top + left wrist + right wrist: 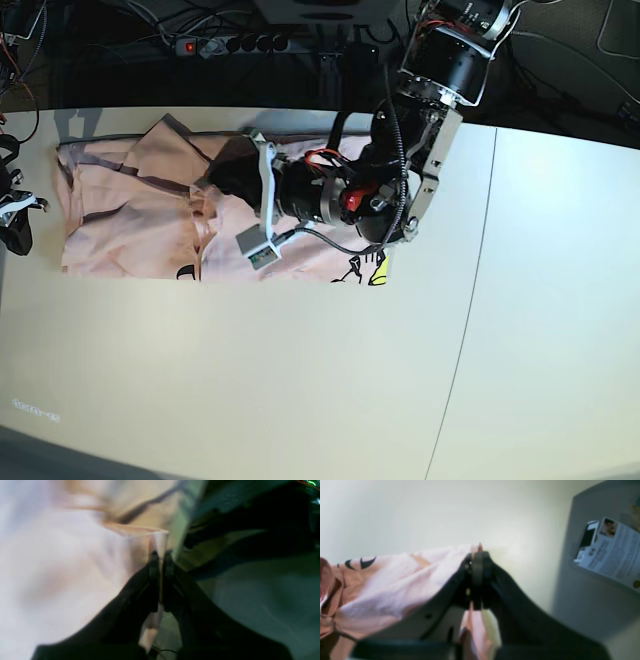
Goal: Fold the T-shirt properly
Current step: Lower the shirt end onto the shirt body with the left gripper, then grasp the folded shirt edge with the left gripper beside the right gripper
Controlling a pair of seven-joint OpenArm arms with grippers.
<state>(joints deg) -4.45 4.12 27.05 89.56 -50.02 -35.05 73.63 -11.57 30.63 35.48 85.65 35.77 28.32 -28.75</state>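
table (300, 380) is carrying the t-shirt (120, 210), which is lying spread and rumpled on the surface, pale pink, stretching away from the left gripper toward the far side of the cloth, with a bit of the yellow-black print (370, 268) peeking out at the hem just below that gripper.

left arm (440, 110) is reaching down over the shirt's near end and the gripper itself is showing in the base view. in the left wrist view the left gripper (161, 562) is pressed together on a thin fold of pink edge, cloth running out above the fingertips and a strip hanging down behind them.

right gripper (477, 557) is shut and empty in its own wrist view: pink fabric is lying on the table beyond the closed tips, black lettering (361, 563) showing well away from the tips. beyond it, the pale table top and a grey panel holding a printed sheet (611, 552).

judgement: only the left gripper's edge is looking secured, so the step in hand is the grasp-and-lift ahead of a fold. next move is calling for the left gripper letting go of the edge. blur is making the grip depth uncertain.
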